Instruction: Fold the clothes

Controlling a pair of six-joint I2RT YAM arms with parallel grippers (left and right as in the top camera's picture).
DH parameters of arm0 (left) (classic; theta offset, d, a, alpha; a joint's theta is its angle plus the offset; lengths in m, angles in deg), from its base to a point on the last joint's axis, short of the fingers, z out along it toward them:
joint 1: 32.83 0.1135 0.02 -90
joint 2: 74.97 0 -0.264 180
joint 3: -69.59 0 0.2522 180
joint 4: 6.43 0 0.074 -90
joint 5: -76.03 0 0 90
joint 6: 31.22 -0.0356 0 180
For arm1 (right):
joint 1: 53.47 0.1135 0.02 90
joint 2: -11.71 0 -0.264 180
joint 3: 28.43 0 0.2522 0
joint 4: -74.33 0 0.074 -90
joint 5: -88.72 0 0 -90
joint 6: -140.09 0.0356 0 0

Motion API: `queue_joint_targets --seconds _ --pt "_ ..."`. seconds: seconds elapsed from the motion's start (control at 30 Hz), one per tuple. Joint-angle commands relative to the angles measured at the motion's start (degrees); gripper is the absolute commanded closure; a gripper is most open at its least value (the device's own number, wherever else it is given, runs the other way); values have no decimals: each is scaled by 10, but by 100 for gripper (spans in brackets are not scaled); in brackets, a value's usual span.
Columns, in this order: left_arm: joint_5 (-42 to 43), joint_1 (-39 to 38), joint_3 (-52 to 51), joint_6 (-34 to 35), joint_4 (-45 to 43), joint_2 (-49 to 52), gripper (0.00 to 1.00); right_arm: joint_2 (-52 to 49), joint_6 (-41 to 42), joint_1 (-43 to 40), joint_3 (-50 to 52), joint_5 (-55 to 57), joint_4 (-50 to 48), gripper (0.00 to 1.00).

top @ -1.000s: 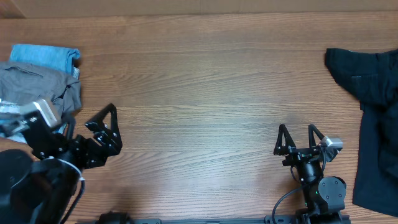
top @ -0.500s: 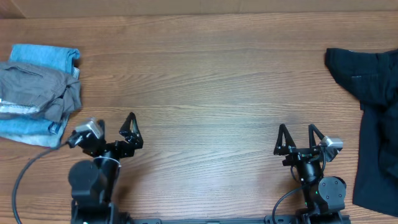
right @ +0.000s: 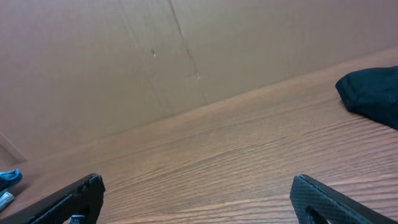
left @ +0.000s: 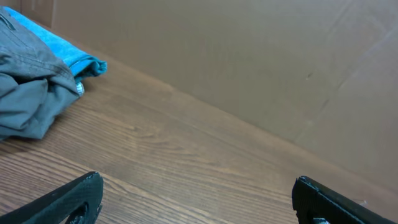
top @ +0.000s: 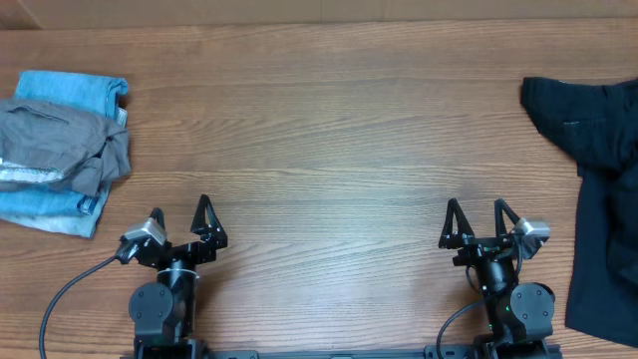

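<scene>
The left pincer [top: 180, 217] has withdrawn from the grey shorts [top: 60, 148] and now sits open and empty just to their lower right. The shorts lie bundled on the light-blue garment [top: 72, 88]. Far right of the shorts, the right pincer [top: 477, 214] is open, and the black garment [top: 598, 150] probably comes next.

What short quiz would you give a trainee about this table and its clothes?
1. True or false: the grey shorts lie on top of the light-blue garment.
2. Where on the table does the black garment lie? A. left edge B. right edge C. centre
3. Fill in: the left gripper and right gripper are both ____, holding nothing.
Key: 1 true; 2 B; 3 open.
</scene>
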Motion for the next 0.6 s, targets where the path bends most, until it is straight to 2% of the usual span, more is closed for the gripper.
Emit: queue_joint_targets --seconds 0.0,0.03,0.17,0.33,0.57 --pt "-16 -4 -26 -5 5 -40 0 6 -2 -2 6 5 -3 0" --pt "-16 -4 -26 -11 14 -48 0 6 -2 -2 6 5 -3 0" --pt "-10 -4 -26 -108 71 -96 0 6 -1 -2 6 5 -3 0" --pt "-10 -4 -26 -177 73 -95 0 6 -2 -2 6 5 -3 0" --pt "-10 -4 -26 -177 73 -95 0 6 -2 -2 6 5 -3 0"
